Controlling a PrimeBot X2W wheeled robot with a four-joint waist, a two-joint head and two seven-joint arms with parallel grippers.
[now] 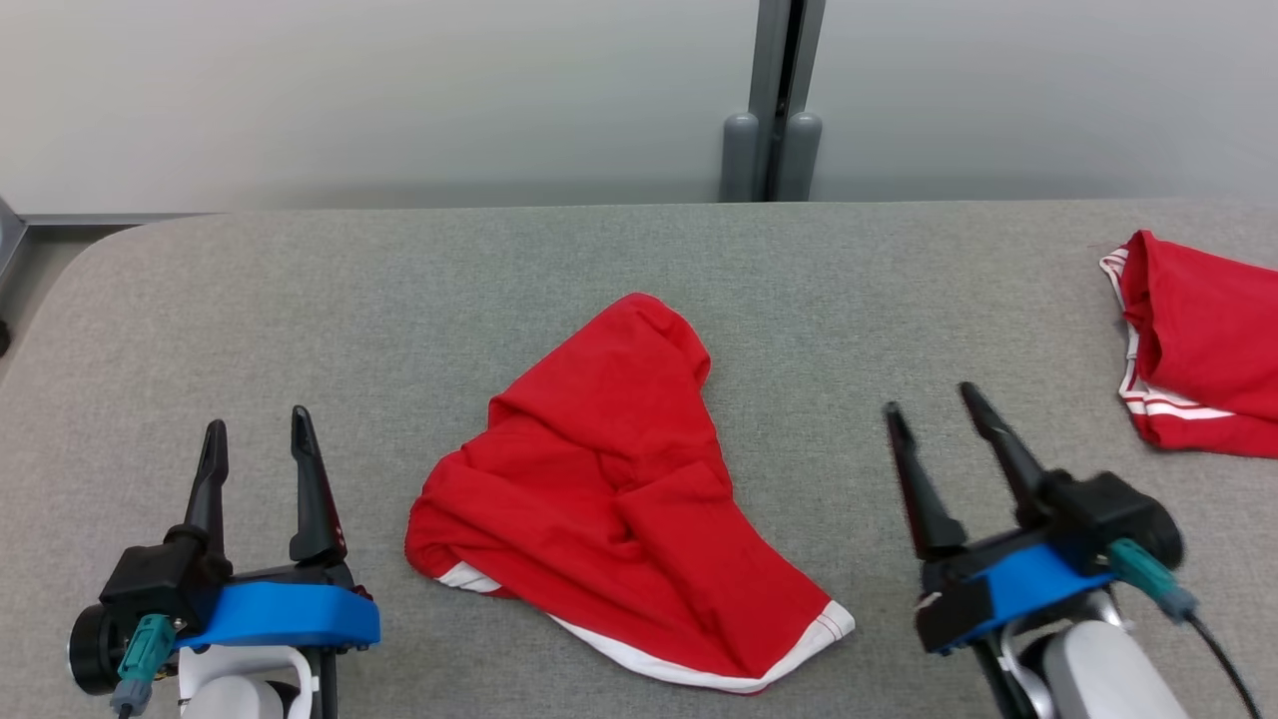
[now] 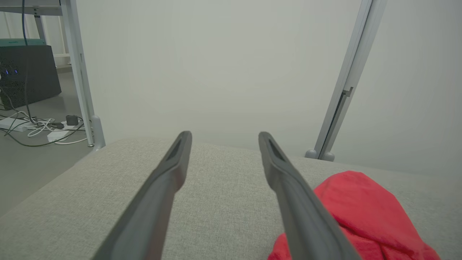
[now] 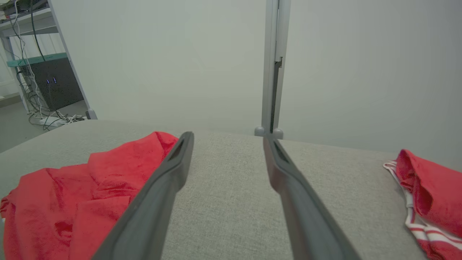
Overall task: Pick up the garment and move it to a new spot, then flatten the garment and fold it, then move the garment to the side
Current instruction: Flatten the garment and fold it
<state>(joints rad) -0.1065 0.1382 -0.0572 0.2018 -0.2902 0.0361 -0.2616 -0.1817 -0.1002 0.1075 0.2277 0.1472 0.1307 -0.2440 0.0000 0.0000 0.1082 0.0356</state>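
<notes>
The garment [image 1: 619,489] is seen crumpled on the surface [image 1: 300,290], untouched. It is flanked by the left tool [image 1: 258,424] at 9 o'clock and the right tool [image 1: 931,399] at 3 o'clock, both held released and empty (presumably readied for the pickup).

Bare table [image 1: 829,290] rings the garment [image 1: 619,489] (second garment [image 1: 1198,350] far right).

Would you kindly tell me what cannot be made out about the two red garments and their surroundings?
Right-hand garment: head view, cut off by the right edge.
Centre garment: head view, its own folds hide its shape and type.
Grey table: head view, near edge cut off at the bottom.
Dark box: right wrist view, too small to identify.
</notes>
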